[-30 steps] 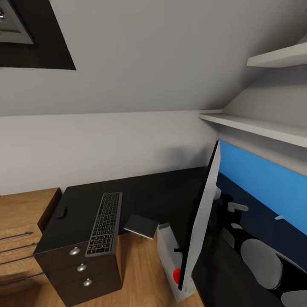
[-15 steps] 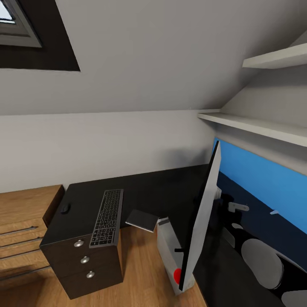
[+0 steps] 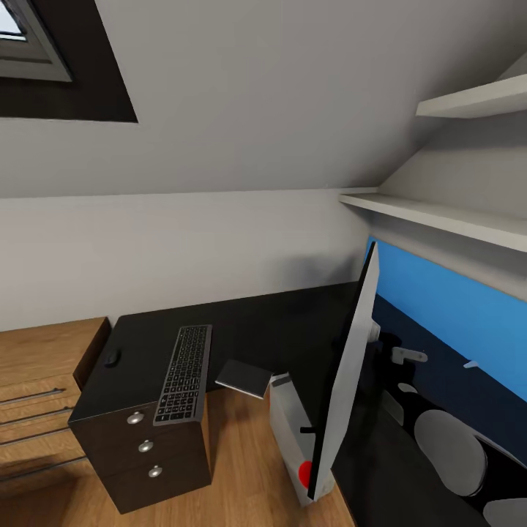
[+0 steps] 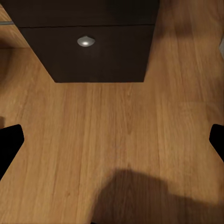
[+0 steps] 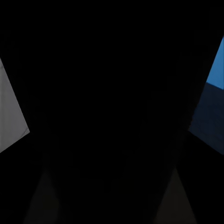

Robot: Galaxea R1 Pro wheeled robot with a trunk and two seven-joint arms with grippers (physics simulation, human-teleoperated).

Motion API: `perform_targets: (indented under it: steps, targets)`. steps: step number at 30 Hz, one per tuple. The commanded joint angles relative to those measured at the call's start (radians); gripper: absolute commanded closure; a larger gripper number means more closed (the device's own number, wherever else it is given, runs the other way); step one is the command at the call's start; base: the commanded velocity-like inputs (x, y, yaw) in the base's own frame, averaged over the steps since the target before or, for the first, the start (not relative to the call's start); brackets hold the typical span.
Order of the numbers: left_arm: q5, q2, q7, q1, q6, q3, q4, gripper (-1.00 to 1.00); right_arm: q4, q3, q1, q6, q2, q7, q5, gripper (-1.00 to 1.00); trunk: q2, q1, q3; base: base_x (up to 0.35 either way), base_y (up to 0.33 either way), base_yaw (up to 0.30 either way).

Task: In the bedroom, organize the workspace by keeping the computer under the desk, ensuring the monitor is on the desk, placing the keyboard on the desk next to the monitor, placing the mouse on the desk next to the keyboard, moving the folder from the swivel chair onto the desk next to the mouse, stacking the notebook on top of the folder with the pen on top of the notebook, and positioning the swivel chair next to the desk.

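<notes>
The monitor (image 3: 344, 380) stands close at the right of the head view, seen nearly edge-on and leaning, its grey-white back facing right; whether its foot rests on the desk (image 3: 278, 329) cannot be told. As a judgement, it is a thin, stiff, fairly heavy and fragile panel, best held by its edges or stand, never by the screen face.

The keyboard (image 3: 183, 373) lies on the desk's left part, its near end overhanging the drawer unit (image 3: 146, 446). It looks light and rigid, easiest to pinch across a long edge. The mouse (image 3: 111, 359) sits on the desk left of the keyboard, small and smooth, likely slippery to pinch. A flat dark item (image 3: 244, 378), perhaps the notebook or folder, overhangs the desk's near edge right of the keyboard. The white computer (image 3: 293, 446) stands on the wood floor (image 3: 234, 468) near the monitor.

In the left wrist view the left gripper (image 4: 112, 140) hangs low over the floor facing a drawer knob (image 4: 85, 41), fingertips (image 4: 10, 140) spread wide and empty. The right wrist view is almost black, so I cannot tell the right gripper's state.
</notes>
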Motion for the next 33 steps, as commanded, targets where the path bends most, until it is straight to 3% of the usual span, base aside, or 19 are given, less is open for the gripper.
perform_targets:
  steps: [1, 26, 33]
  targets:
    - [0.010, 0.001, 0.007, -0.001, -0.006, -0.008, 0.000, -1.00, 0.002, 0.007, -0.001, -0.004, 0.000, -0.006, 0.006, 1.00, -0.001, 0.000, -0.002, 0.000, 0.000, 0.000]
    - [0.010, 0.000, 0.007, -0.001, -0.008, -0.010, 0.000, -1.00, 0.002, 0.008, -0.001, -0.004, 0.001, -0.005, 0.006, 1.00, -0.001, 0.000, -0.002, -0.001, 0.000, 0.000]
    - [0.011, 0.000, 0.007, -0.001, -0.007, -0.010, 0.000, -1.00, 0.002, 0.008, -0.001, -0.004, 0.002, -0.004, 0.006, 1.00, -0.001, 0.000, -0.002, -0.197, 0.023, 0.000]
